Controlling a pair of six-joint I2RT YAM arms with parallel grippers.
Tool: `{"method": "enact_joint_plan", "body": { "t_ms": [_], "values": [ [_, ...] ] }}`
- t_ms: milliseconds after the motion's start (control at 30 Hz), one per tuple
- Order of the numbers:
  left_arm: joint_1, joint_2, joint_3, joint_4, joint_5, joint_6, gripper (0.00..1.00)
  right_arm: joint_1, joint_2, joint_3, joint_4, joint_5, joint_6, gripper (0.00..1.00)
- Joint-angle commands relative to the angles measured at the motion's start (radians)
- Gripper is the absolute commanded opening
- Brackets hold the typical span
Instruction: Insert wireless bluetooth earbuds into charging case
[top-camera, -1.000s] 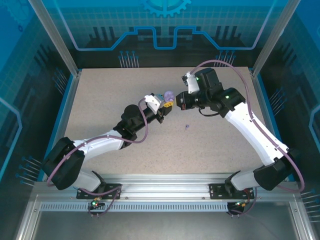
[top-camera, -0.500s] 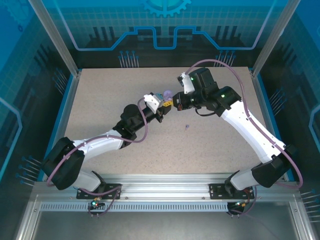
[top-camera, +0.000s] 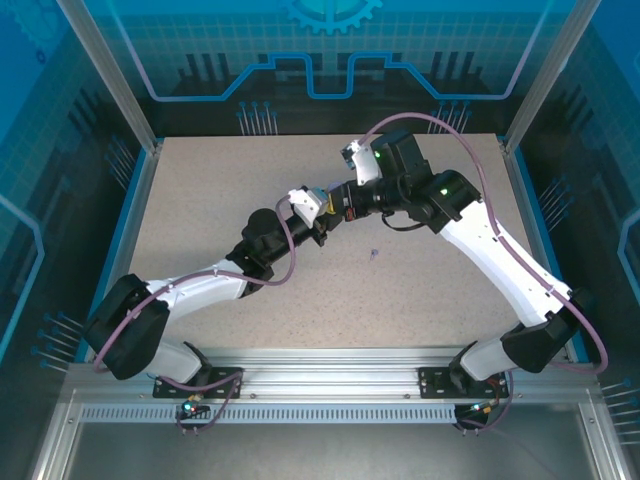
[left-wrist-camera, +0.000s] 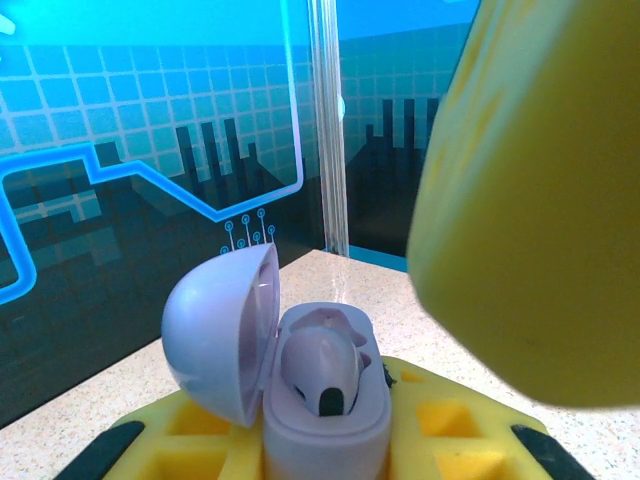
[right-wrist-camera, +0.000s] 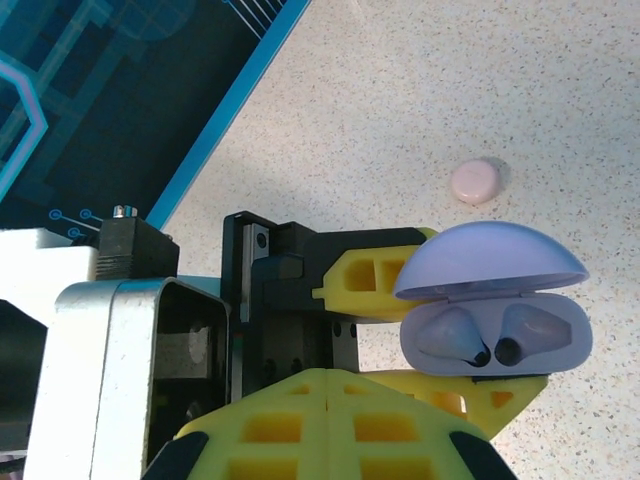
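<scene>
My left gripper (top-camera: 326, 212) is shut on a lavender charging case (left-wrist-camera: 325, 425) and holds it up with its domed lid (left-wrist-camera: 220, 335) swung open. A lavender earbud (left-wrist-camera: 320, 365) sits in one socket (right-wrist-camera: 452, 335). Whether the other socket holds a bud I cannot tell. My right gripper (right-wrist-camera: 330, 378) is shut, its yellow fingers pressed together with nothing showing between them, and hovers just beside and above the open case (right-wrist-camera: 495, 340). Its finger (left-wrist-camera: 540, 190) looms at the upper right of the left wrist view. A tiny purple earbud (top-camera: 374, 254) lies on the table below the two grippers.
A closed pink round case (right-wrist-camera: 478, 180) lies on the speckled table (top-camera: 220, 200) beyond the held case. Blue walls and aluminium posts (top-camera: 110, 80) fence the table at the sides and back. Both arms meet near the table's middle back.
The right gripper has swung left toward the left gripper and now covers the case's lavender lid in the top view. The left arm and the loose bud have stayed still.
</scene>
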Motion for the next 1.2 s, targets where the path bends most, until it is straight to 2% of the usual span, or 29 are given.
{"method": "enact_joint_plan", "body": {
  "t_ms": [0,133,167,200,333,400,500,700,1167],
  "values": [
    [-0.004,-0.007,-0.005,0.014,0.013,-0.019,0.0,-0.055,-0.071,-0.023,0.001,0.032,0.004,0.0],
    [-0.002,-0.018,-0.029,0.024,-0.019,-0.015,0.0,-0.156,-0.172,-0.131,0.006,0.068,0.031,0.0],
    [-0.001,-0.024,-0.037,0.03,-0.026,-0.014,0.0,-0.174,-0.191,-0.164,0.006,0.086,0.04,0.03],
    [-0.002,-0.03,-0.047,0.032,-0.035,-0.016,0.0,-0.194,-0.208,-0.21,0.009,0.101,0.056,0.12],
    [-0.002,-0.058,-0.083,0.041,-0.053,-0.029,0.0,-0.231,-0.204,-0.369,0.002,0.173,0.098,0.6],
    [0.0,-0.073,-0.1,0.043,-0.055,-0.038,0.0,-0.235,-0.165,-0.418,-0.001,0.201,0.117,0.65],
    [0.0,-0.097,-0.125,0.043,-0.067,-0.047,0.0,-0.232,-0.083,-0.462,0.01,0.235,0.154,0.67],
    [-0.002,-0.157,-0.186,0.044,-0.087,-0.054,0.0,-0.207,0.133,-0.42,-0.018,0.315,0.234,0.67],
    [-0.001,-0.264,-0.287,0.049,-0.102,-0.09,0.0,-0.143,0.517,-0.179,-0.135,0.459,0.313,0.52]
  ]
}}
